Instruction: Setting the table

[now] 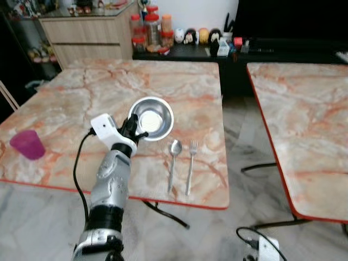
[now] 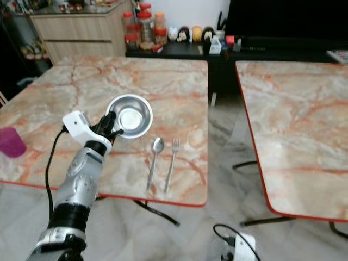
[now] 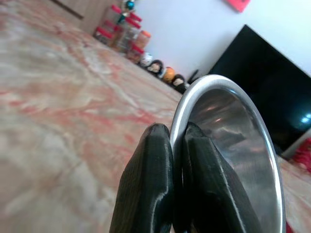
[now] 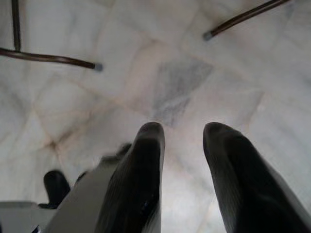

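Near the marble desk [image 1: 65, 103] left edge a purple plastic cup [image 1: 28, 144], then left gripper [image 1: 134, 129] clamped on the round steel bowl [image 1: 154, 118] rim, steel spoon [image 1: 173, 163] and fork [image 1: 191, 165] beside, right gripper [image 4: 184, 145] parted over floor.

The orange-veined marble table with a red edge [image 1: 81, 103] has a round steel bowl [image 1: 153, 118] held above it and carries a steel spoon [image 1: 173, 163], a steel fork [image 1: 191, 166] and a purple plastic cup [image 1: 28, 144].
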Robot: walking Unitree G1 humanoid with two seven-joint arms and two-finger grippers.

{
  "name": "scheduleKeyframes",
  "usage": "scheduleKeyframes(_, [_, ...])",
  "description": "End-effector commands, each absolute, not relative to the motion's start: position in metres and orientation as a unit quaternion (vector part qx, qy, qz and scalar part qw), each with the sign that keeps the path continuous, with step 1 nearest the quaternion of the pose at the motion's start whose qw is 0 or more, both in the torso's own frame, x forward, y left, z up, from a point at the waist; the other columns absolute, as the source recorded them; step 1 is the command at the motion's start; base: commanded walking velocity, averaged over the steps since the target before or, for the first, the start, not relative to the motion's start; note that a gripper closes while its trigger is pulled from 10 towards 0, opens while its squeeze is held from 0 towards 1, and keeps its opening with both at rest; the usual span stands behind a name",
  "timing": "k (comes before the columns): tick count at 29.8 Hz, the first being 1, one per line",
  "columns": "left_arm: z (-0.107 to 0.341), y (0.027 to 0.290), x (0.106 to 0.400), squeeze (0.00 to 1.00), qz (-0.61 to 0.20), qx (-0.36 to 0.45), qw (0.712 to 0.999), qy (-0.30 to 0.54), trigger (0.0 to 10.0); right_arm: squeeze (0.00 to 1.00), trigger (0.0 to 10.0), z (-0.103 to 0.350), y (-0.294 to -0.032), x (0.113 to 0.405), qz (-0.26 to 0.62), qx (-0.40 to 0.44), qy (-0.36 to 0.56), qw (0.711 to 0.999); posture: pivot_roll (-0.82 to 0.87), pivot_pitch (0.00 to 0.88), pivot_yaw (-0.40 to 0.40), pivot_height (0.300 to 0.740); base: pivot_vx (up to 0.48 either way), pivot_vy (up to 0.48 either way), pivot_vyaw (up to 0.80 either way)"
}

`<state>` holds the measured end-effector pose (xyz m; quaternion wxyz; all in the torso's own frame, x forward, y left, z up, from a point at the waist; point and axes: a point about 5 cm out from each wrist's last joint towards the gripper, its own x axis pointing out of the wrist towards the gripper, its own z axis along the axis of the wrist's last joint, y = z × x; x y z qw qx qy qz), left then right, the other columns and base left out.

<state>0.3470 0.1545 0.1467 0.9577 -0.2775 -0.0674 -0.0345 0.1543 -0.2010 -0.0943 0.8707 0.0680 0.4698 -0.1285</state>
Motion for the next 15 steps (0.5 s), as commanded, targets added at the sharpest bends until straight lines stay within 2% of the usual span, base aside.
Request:
scheduleKeyframes(1, [0.1529, 0.1492, 0.3479, 0.00, -0.043, -0.276, 0.957, -0.078, 10.0, 0.00, 10.0, -0.0935, -0.2042, 0.1546, -0.132, 0.063, 0.465, 0.873, -0.01, 0.000, 0.010, 0.725, 0.000, -0.345, 0.00])
scheduleKeyframes(15, [0.1564, 0.1483, 0.3489, 0.00, -0.047, -0.277, 0.956, -0.084, 10.0, 0.00, 10.0, -0.0937, -0.2055, 0.1538, -0.132, 0.060, 0.469, 0.871, -0.01, 0.000, 0.009, 0.725, 0.000, -0.345, 0.00])
